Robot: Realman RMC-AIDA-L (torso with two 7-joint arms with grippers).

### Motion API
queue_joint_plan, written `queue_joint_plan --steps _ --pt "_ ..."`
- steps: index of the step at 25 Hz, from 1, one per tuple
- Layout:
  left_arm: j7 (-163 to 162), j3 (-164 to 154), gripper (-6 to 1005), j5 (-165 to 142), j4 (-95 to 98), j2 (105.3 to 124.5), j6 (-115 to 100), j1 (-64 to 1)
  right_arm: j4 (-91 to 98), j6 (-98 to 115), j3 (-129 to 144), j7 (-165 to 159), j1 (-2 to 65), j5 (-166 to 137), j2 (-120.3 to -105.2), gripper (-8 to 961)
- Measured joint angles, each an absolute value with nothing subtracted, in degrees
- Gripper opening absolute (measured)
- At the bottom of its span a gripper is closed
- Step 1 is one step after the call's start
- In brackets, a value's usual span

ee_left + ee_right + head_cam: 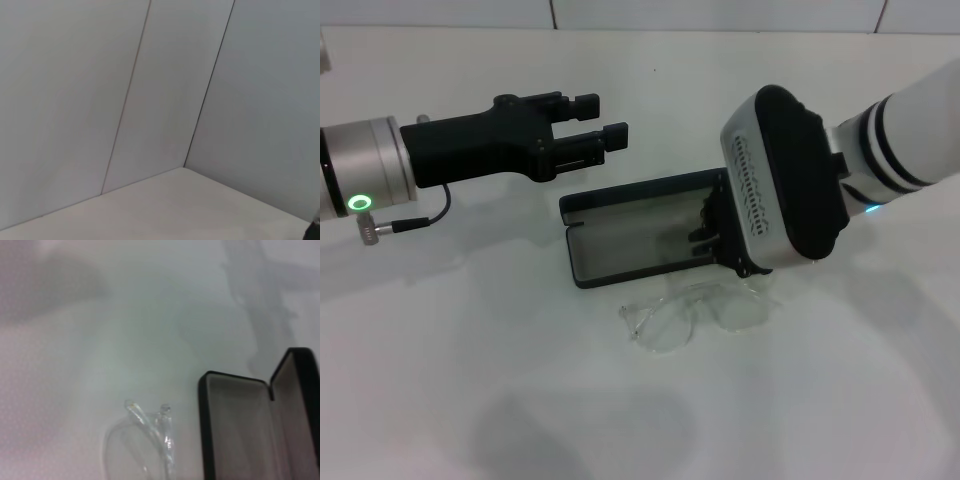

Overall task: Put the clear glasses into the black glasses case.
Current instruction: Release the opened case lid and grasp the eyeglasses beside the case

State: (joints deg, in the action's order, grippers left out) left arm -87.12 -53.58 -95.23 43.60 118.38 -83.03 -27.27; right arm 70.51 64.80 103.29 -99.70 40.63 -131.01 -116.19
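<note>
Right claw hangs over the open case, fingers partly hidden by its own wrist; glasses on the table just beside. Left claw is spread, holding nothing, beyond the case. Right wrist view shows the case's grey lining; left wrist view mostly wall panels.

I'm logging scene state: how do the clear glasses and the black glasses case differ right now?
The clear glasses are transparent and hard to see; the black glasses case is opaque and dark with grey lining. The glasses lie outside, in front of the case, which lies open and empty. Both rest on the white table.
</note>
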Motion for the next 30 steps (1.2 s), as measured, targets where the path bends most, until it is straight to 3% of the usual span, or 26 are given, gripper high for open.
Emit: queue_joint_plan --steps 5,11,19,30 --pt "-87.03 -53.55 620 -95.45 43.57 118.34 -82.85 -27.42 70.11 66.92 103.85 -102.33 41.68 -130.09 -116.19 79" --pt "-87.01 -53.62 620 -95.65 43.48 118.24 -82.73 -27.59 69.21 65.82 104.94 -102.04 41.84 -129.85 -116.19 217" --pt "-87.08 -53.77 620 -95.69 43.48 118.00 -82.48 -27.88 66.82 61.69 107.35 -102.03 42.41 -128.83 -116.19 287" --pt "-87.65 -53.79 619 -95.72 43.51 117.63 -82.58 -28.06 66.32 74.40 97.36 -100.28 44.84 -124.46 -116.04 276"
